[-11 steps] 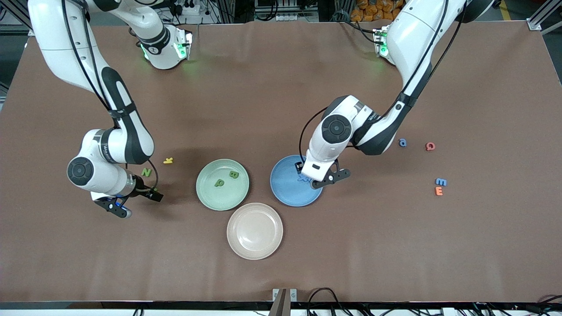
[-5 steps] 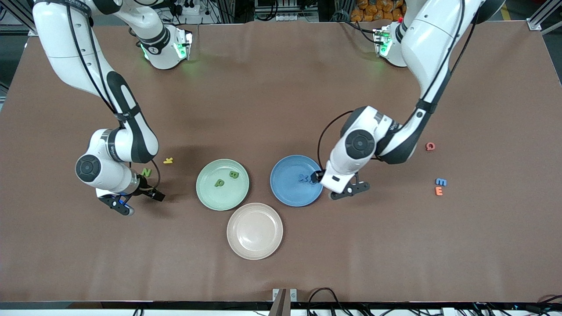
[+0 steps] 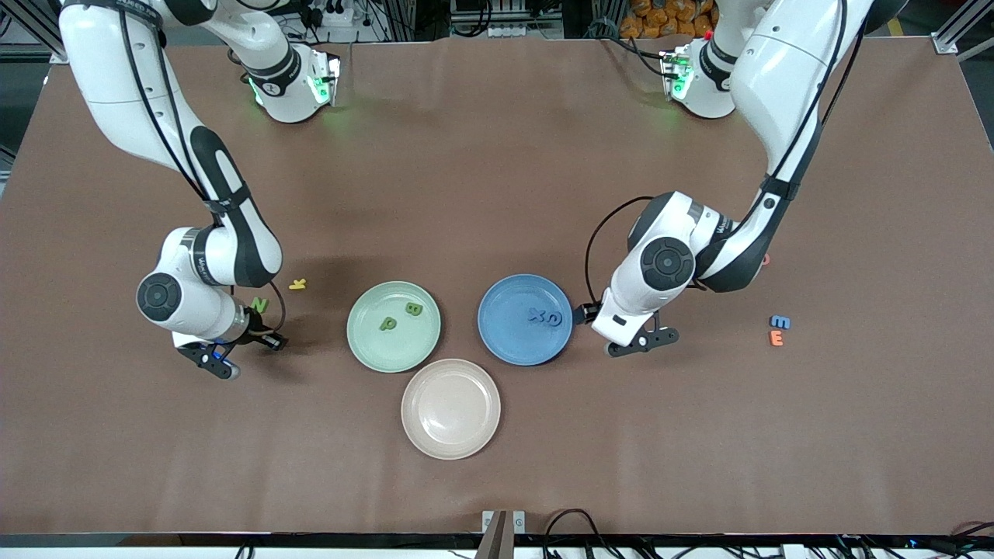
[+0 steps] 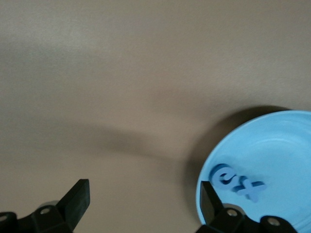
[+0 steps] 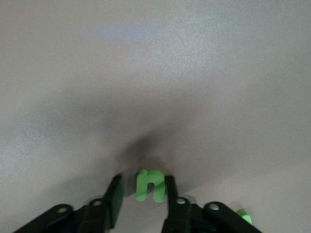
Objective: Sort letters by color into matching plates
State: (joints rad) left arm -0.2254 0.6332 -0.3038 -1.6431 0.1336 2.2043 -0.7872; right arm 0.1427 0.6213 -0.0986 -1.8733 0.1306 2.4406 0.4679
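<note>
My left pincer hangs well above the worktop just beside the blue plate, toward the left arm's end, fingers spread wide with nothing between them. Blue X and blue a lie touching in that plate. My right pincer is closing around a green letter near the right arm's end. Green P and B sit in the mint plate. Green N lies beside a yellow letter. Blue m touches an orange E.
</note>
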